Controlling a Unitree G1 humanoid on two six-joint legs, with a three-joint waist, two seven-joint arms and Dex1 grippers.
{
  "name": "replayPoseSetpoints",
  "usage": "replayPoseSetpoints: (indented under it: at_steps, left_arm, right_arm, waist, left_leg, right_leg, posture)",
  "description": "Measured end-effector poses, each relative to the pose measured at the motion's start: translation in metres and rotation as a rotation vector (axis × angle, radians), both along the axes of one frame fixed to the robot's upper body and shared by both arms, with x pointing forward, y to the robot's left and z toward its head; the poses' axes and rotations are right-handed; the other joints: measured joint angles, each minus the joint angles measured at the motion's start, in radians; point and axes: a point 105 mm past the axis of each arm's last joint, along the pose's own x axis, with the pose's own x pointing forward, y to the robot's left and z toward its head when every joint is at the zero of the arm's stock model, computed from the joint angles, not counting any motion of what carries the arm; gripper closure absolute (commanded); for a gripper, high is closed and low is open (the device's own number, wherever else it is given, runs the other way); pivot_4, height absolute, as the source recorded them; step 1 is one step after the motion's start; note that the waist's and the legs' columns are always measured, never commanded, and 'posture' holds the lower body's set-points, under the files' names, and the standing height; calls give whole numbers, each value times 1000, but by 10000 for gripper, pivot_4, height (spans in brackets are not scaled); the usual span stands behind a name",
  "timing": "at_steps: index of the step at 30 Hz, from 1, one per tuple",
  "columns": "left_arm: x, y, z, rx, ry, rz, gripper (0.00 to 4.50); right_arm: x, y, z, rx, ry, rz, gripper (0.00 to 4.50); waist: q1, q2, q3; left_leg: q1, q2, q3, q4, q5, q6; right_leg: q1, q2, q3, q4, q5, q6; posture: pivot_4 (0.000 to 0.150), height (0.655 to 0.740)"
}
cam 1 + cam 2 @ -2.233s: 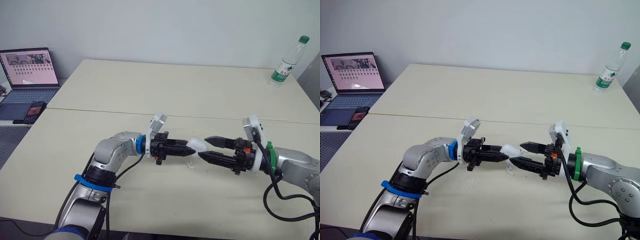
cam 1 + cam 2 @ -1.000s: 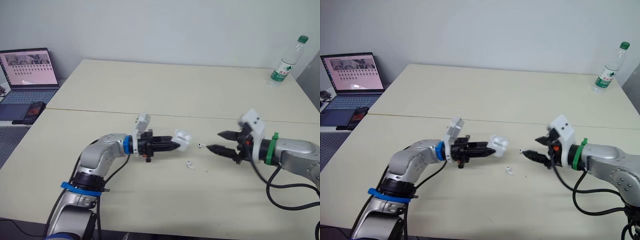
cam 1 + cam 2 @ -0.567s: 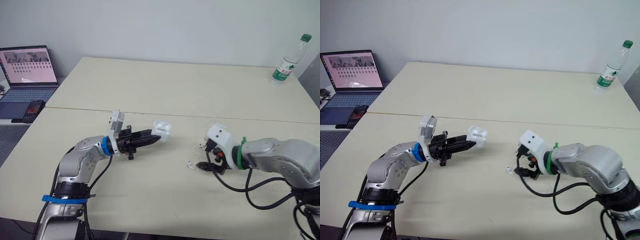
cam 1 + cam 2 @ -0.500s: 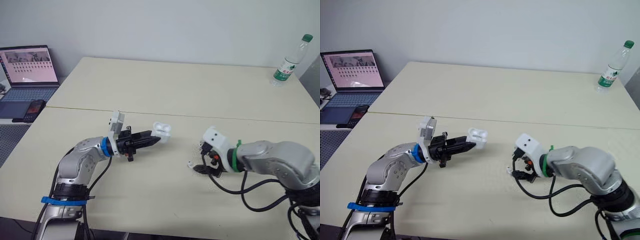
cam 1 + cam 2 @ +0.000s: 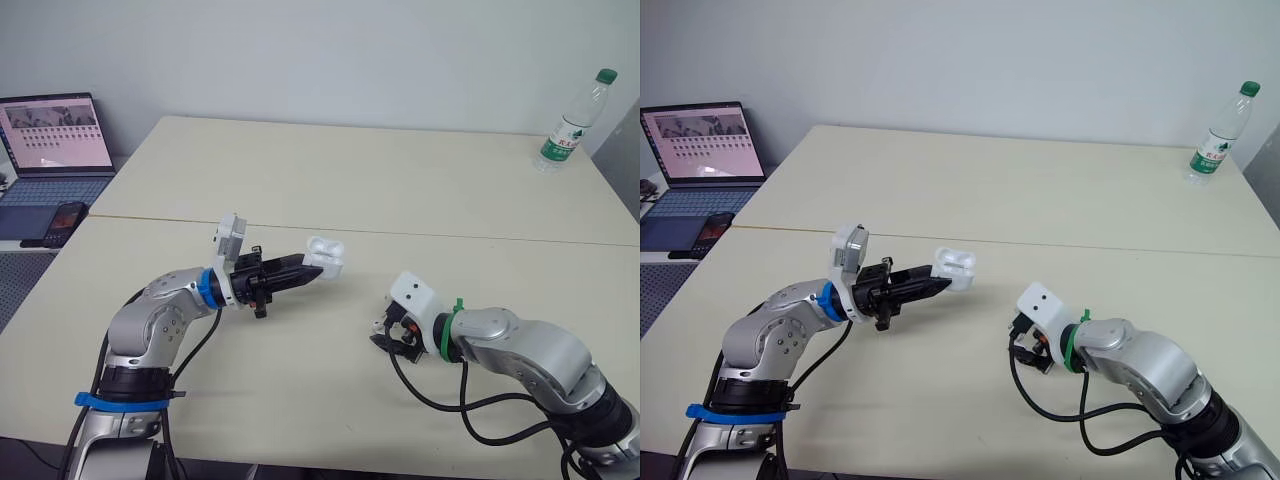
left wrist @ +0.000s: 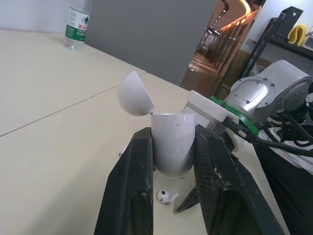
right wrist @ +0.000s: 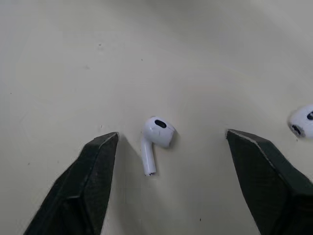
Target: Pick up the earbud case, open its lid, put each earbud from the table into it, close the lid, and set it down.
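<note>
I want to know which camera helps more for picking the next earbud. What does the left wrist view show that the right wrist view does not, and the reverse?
The left wrist view adds the earbud case, its lid open, clamped between the left claw's fingers, and the water bottle far behind. The right wrist view adds a second earbud off to the side, and a close look at one earbud lying untouched between the open right claw's fingers. Both share the table and an earbud on it; which one the left wrist view has, I cannot tell.
</note>
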Motion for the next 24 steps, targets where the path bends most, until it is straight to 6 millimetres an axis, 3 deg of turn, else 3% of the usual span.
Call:
replayPoseSetpoints:
  at_steps: [6, 13, 18, 20, 24]
  left_arm:
    - [1, 1, -1, 1, 4, 2, 37393]
    - [0, 1, -1, 3, 4, -2, 37393]
    - [-1, 3, -3, 8, 12, 1, 37393]
    - [-1, 4, -4, 11, 17, 2, 37393]
    - [0, 2, -7, 20, 18, 4, 37393]
  right_arm:
    - [-5, 3, -6, 11, 9, 33, 40562]
    - [-6, -7, -5, 5, 7, 33, 40646]
    - [-14, -50, 11, -58, -28, 45, 40646]
    - [-28, -78, 9, -132, 6, 99, 40646]
    - [-52, -111, 4, -234, 73, 294, 40646]
  waist:
    - [0, 0, 0]
    - [1, 0, 0]
    - [7, 0, 0]
    - [9, -1, 0]
    - [6, -1, 0]
  left_leg:
    - [0, 0, 0, 0, 0, 0]
    - [0, 0, 0, 0, 0, 0]
    - [-1, -2, 0, 0, 0, 0]
    - [-1, -2, 0, 0, 0, 0]
    - [1, -1, 1, 1, 0, 0]
  right_leg:
    - [0, 0, 0, 0, 0, 0]
    - [0, 0, 0, 0, 0, 0]
    - [0, -1, 0, -1, 0, 0]
    - [1, -1, 0, -2, 0, 0]
    - [2, 1, 0, -1, 0, 0]
  posture:
    - [1500, 7362]
    - [1500, 7362]
    - [1500, 7362]
    - [1500, 7362]
    - [1500, 7362]
